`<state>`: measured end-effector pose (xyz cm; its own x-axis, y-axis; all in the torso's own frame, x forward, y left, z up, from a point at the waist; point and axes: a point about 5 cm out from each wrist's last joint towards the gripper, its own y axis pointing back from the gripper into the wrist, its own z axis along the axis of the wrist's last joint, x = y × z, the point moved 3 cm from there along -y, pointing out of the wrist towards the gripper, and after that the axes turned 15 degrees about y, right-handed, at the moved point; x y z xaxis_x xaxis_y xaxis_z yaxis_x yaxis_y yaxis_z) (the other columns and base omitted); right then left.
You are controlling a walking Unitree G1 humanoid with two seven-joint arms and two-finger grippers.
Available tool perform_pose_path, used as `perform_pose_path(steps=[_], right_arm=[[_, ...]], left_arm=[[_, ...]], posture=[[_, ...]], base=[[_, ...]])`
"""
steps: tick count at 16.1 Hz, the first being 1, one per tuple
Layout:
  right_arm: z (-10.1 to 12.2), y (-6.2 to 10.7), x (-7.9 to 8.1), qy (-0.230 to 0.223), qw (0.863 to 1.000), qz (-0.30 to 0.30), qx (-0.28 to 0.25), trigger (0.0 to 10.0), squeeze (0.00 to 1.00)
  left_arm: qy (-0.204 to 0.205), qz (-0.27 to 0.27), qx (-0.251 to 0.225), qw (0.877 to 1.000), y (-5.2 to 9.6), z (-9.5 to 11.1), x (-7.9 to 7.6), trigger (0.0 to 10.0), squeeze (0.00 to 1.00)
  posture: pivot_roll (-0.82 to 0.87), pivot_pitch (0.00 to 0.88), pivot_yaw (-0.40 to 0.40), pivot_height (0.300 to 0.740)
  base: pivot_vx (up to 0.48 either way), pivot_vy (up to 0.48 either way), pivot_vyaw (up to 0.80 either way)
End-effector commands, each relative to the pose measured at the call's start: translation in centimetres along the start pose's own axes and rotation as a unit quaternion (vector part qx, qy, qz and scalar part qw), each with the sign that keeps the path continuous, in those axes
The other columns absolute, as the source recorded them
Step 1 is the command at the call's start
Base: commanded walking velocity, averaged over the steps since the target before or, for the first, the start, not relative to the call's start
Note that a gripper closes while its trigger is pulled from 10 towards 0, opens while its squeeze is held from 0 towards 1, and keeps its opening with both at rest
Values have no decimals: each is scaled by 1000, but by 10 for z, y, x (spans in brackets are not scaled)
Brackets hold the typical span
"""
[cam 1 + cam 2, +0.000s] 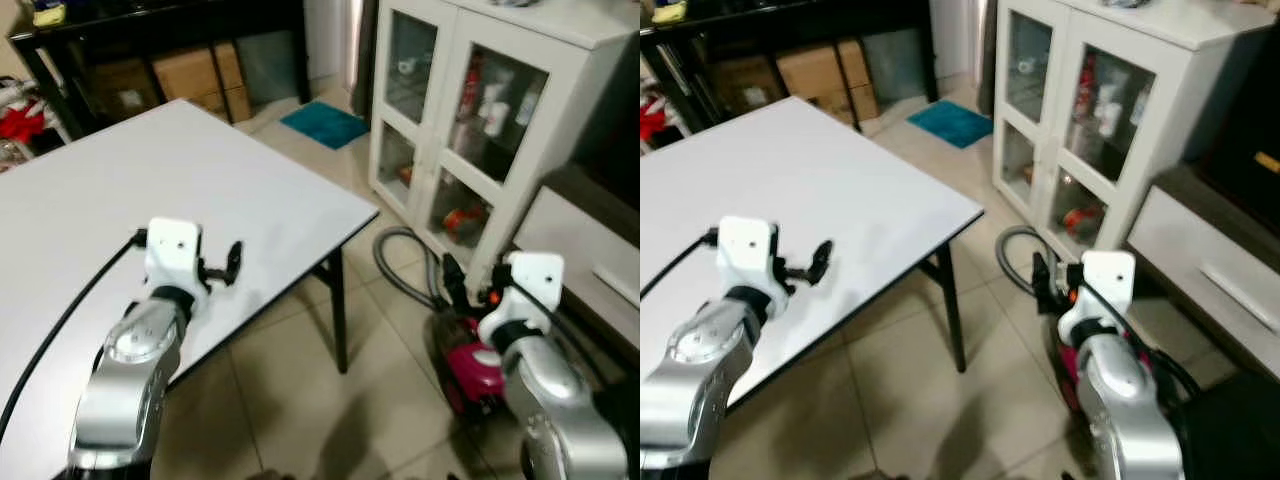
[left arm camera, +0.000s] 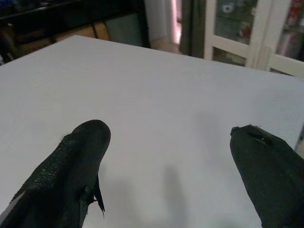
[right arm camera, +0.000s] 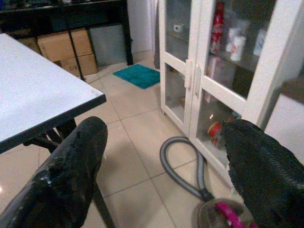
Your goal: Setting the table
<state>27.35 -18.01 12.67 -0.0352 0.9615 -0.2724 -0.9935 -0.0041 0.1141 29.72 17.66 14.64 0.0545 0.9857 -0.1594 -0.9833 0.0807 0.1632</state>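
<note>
Floor tiles point(image 1: 290, 380) spread out before us, with a white table point(image 1: 120, 190) taking up the nine-to-eleven o'clock side and its black leg point(image 1: 338, 310) standing near the middle. At two o'clock we see a white cabinet point(image 1: 480, 130) with glass doors showing bottles and cups on its shelves. A grey hose point(image 1: 395, 265) loops on the tiles at the cabinet's foot and runs to a pink vacuum cleaner point(image 1: 470, 365) at four o'clock, right under our right arm. A teal mat point(image 1: 322, 123) lies at twelve o'clock, and cardboard boxes point(image 1: 185, 75) sit beneath a dark bench point(image 1: 150, 25) at eleven.

Our left gripper point(image 2: 171, 171) hangs over the tabletop near its edge, fingers point(image 2: 71, 166) spread wide, gripping nothing and touching nothing. Our right gripper point(image 3: 164, 171) hovers above the tiles between the table corner and the cabinet, its fingers point(image 3: 71, 166) likewise parted wide and empty, the hose and vacuum below it.
</note>
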Motion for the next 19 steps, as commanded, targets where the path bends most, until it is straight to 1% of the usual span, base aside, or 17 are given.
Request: perform_pose_path(steps=[1, 2, 3, 5, 7, 8, 9, 10, 11, 13, 14, 15, 16, 19], right_arm=[[8, 0, 5, 6, 1000, 8, -15, 10000, 1000], [16, -1, 6, -5, 999, 12, -40, 10000, 1000], [26, -2, 7, -10, 998, 18, -65, 10000, 1000], [41, -4, 6, 6, 996, 12, -86, 10000, 1000], [46, -5, 6, -12, 995, 13, -96, 10000, 1000], [39, -7, 10, -13, 997, 19, -80, 10000, 1000], [37, -7, 10, -9, 997, 19, -74, 10000, 1000], [33, -8, 11, -6, 997, 19, -69, 10000, 1000], [28, -9, 11, -9, 998, 17, -60, 10000, 1000], [22, -11, 9, -30, 999, 15, -42, 10000, 1000], [21, -12, 9, -28, 999, 18, -37, 10000, 1000], [21, -13, 11, -25, 999, 21, -35, 10000, 1000], [21, -14, 11, -21, 999, 21, -35, 10000, 1000], [22, -15, 8, -13, 999, 13, -34, 10000, 1000]], left_arm=[[-1, 8, -5, 1000, 2, 4, 5, 10000, 1000], [-2, 19, -15, 1000, 1, 7, 8, 10000, 1000], [10, 28, -32, 999, 2, 13, 11, 10000, 1000], [7, 38, -49, 998, 7, 20, 13, 10000, 1000], [-4, 44, -58, 997, 9, 23, 12, 10000, 1000], [-31, 34, -54, 997, 10, 20, 7, 10000, 961], [-32, 32, -46, 998, 10, 17, 5, 10000, 282], [-35, 32, -40, 998, 10, 13, 5, 10000, 0], [-37, 34, -36, 998, 9, 10, 4, 10000, 0], [-34, 30, -39, 998, 9, 11, 1, 10000, 0], [-34, 29, -39, 998, 9, 12, 1, 10000, 0], [-36, 37, -37, 998, 8, 11, 4, 10000, 0], [-39, 40, -35, 998, 7, 10, 5, 10000, 0], [-42, 41, -33, 998, 7, 8, 5, 10000, 0]], posture=[[-128, 0, 109, 740], [-123, 0, 102, 740], [-117, 0, 92, 740], [-109, 1, 78, 740], [-107, 3, 73, 740], [-106, 5, 69, 740], [-109, 4, 67, 740], [-112, 4, 66, 740], [-113, 3, 63, 740], [-115, 6, 61, 740], [-115, 7, 60, 740], [-117, 9, 58, 740], [-121, 9, 54, 740], [-125, 11, 52, 740]], base=[[0, 0, 800], [0, 0, 800], [0, 0, 800], [0, 0, 800], [0, 0, 800], [0, 0, 800], [0, 0, 800], [0, 0, 800], [0, 0, 800], [0, 0, 800], [0, 0, 800], [0, 0, 800], [0, 322, 800], [0, 80, 800]])
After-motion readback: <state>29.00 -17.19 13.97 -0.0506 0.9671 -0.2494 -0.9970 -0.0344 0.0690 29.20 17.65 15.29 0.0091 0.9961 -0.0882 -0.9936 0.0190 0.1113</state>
